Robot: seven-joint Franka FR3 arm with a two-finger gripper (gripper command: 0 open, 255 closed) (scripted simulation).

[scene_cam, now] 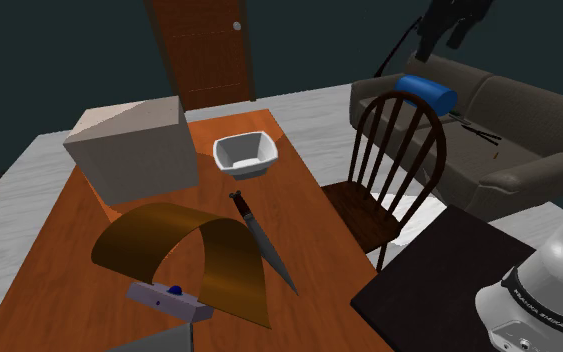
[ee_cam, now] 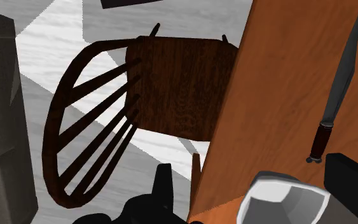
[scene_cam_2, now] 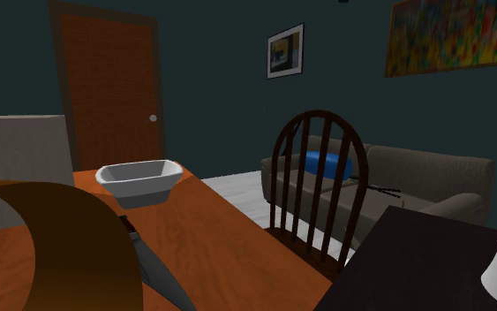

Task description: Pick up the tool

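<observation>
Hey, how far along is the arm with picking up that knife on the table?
Done: nothing yet. The dark-bladed knife with a reddish-brown handle lies flat on the orange wooden table, untouched. In hand: the black gripper hangs above the dark wooden chair beside the table, fingers open and empty. Left: reaching the knife, closing on it and lifting.
</observation>
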